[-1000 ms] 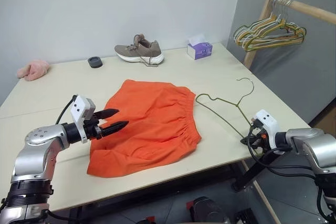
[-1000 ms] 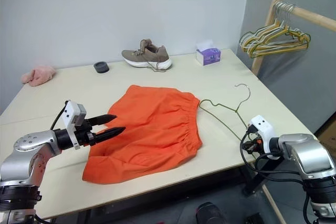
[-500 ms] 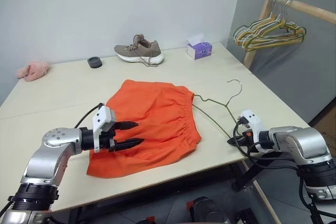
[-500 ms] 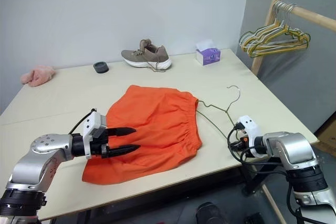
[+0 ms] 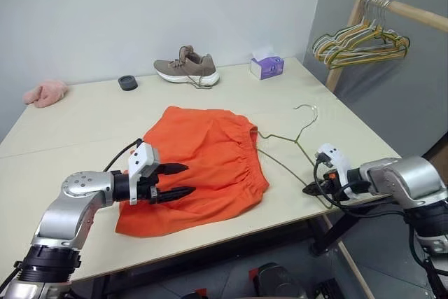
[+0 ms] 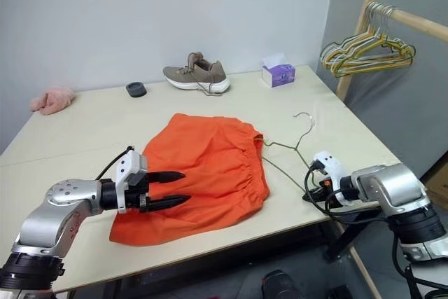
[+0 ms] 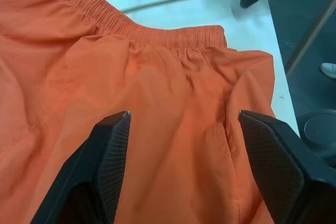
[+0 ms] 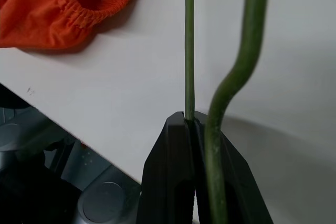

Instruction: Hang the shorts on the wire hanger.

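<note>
The orange shorts lie flat in the middle of the table, with the gathered waistband toward the right. My left gripper hovers open just over their near left part, both fingers above the fabric and nothing held. The thin wire hanger lies on the table right of the waistband, its hook pointing away from me. My right gripper is shut on the hanger's lower wire close to the table's front right edge.
Along the far side of the table sit a brown shoe, a purple tissue box, a small black round thing and a pink cloth. A wooden rack with coloured hangers stands at the right.
My left gripper moved right, from the shorts' left edge to over the fabric. My right gripper slid left with the hanger, bringing it closer to the waistband.
</note>
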### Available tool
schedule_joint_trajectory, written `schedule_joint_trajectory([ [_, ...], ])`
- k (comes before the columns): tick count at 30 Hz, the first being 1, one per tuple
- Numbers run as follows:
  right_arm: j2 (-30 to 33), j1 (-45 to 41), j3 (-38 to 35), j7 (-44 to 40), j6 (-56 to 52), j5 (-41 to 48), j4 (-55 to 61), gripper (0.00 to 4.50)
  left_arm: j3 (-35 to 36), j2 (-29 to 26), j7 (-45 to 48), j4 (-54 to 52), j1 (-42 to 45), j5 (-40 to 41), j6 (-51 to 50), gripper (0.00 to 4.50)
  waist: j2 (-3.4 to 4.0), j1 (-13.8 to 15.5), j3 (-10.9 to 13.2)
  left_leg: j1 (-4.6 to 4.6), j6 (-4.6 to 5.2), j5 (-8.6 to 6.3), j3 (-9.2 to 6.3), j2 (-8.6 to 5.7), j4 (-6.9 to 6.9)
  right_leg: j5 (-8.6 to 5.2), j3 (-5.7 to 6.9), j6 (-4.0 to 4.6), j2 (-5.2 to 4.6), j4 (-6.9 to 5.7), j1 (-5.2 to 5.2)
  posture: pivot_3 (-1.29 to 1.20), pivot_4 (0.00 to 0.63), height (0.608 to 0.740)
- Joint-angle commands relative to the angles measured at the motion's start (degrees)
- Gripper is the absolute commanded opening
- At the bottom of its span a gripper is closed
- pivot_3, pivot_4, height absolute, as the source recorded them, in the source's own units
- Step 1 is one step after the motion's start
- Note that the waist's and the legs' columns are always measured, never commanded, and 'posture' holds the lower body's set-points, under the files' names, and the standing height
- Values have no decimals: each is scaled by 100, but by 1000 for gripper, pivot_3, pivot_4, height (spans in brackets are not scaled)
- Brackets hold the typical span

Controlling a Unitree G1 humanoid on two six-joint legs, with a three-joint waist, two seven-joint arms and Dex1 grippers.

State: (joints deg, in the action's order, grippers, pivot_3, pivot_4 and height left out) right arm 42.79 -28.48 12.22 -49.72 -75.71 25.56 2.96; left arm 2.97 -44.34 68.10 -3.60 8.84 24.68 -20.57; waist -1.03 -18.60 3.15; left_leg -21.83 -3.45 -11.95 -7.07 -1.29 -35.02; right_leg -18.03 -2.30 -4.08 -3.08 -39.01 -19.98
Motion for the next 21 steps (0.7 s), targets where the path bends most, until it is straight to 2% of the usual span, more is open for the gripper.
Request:
schedule_joint_trajectory([
  [1,-141,-433,67,-29,-26,45,-257,0,6,9,-26,-108,173,-7,100,3454,0,2,0,-2,0,0,0,-1,0,0,0,0,0,0,0,-282,0,740],
  [9,-579,-1259,192,-275,94,81,-1700,0,-70,104,-53,-77,300,-65,150,3454,2,57,1,-3,0,0,0,-1,1,0,-1,0,-1,1,-1,-276,0,740],
  [15,-961,-1525,290,-325,297,-50,-2431,0,-140,164,-45,-3,408,-114,209,3454,3,96,1,-3,0,0,-1,-3,0,1,0,0,-1,1,-1,-275,0,740],
  [18,-1565,-1743,-229,192,516,-61,-2877,0,-136,200,-62,33,480,-126,225,3454,3,66,0,-1,0,0,1,-4,1,1,-2,1,2,0,-1,-270,0,740],
  [21,-1780,-1786,-443,297,773,-38,-2666,0,-79,218,-111,56,499,-124,245,3454,5,78,1,-2,0,1,-1,-3,1,2,-2,1,2,-6,-4,-267,0,740],
])
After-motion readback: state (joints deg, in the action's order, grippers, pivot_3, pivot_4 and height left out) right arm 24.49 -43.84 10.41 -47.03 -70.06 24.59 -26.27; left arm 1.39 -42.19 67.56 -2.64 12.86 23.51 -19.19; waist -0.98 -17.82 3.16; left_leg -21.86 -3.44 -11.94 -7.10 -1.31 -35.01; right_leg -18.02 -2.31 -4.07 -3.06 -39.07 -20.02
